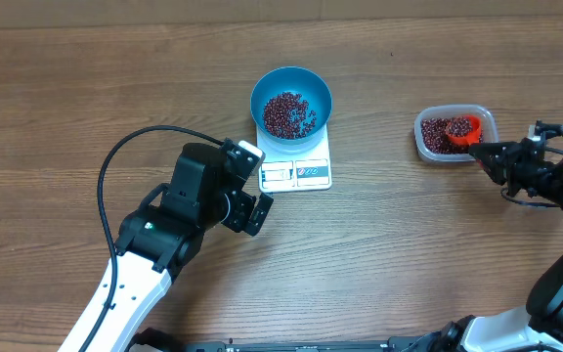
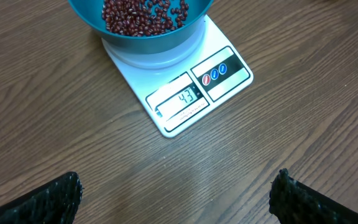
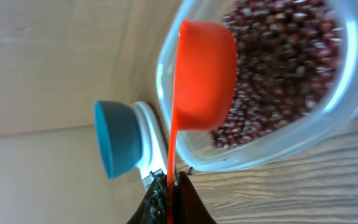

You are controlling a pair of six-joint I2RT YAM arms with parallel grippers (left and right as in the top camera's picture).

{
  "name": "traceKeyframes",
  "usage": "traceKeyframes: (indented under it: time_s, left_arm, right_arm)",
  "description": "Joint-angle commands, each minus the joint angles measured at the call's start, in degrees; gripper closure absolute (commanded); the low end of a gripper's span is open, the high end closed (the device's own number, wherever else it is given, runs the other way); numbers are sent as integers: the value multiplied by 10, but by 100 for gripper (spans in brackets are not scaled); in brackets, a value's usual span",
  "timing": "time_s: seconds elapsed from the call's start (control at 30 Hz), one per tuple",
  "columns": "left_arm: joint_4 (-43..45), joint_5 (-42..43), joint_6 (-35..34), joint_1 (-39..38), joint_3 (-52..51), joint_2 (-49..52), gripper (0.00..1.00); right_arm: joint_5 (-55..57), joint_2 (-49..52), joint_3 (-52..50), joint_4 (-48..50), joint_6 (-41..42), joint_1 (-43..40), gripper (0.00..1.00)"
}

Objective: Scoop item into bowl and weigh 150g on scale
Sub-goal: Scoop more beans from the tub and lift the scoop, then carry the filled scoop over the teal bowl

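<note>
The blue bowl (image 1: 291, 102) sits on the white scale (image 1: 296, 172) at the table's middle, with a shallow layer of red-brown beans (image 1: 287, 114) inside. From the left wrist, the bowl (image 2: 143, 28) and scale (image 2: 191, 93) lie ahead, the display lit. My left gripper (image 1: 253, 186) hovers open just left of the scale's front, fingers (image 2: 48, 199) wide apart over bare wood. My right gripper (image 1: 488, 154) is shut on the handle of an orange scoop (image 1: 464, 130), whose cup (image 3: 205, 74) hangs over the beans (image 3: 278, 68) in the clear tub (image 1: 454, 133).
The black cable (image 1: 125, 166) of the left arm loops over the table at the left. The clear tub (image 3: 272, 149) stands at the right, some way from the scale.
</note>
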Motion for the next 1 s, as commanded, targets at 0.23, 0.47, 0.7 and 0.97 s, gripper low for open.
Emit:
traceKeyframes:
  time_s: [0.23,0.47,0.7,0.97]
  left_arm:
    - [0,-4,-4,2,-3,3,0]
    - [0,-4,-4,2,-3,3,1]
    - [0,-4,-4,2,-3,3,1]
    - [0,-4,-4,2,-3,3,0]
  right_arm:
    - [-151,-2,-2,5,-43,2,96]
    - [-195,-20,-1,14,-41,20,96]
    - [-196,-32,5,44,14,71,96]
    - [-186,-32,28,163,143,183,96]
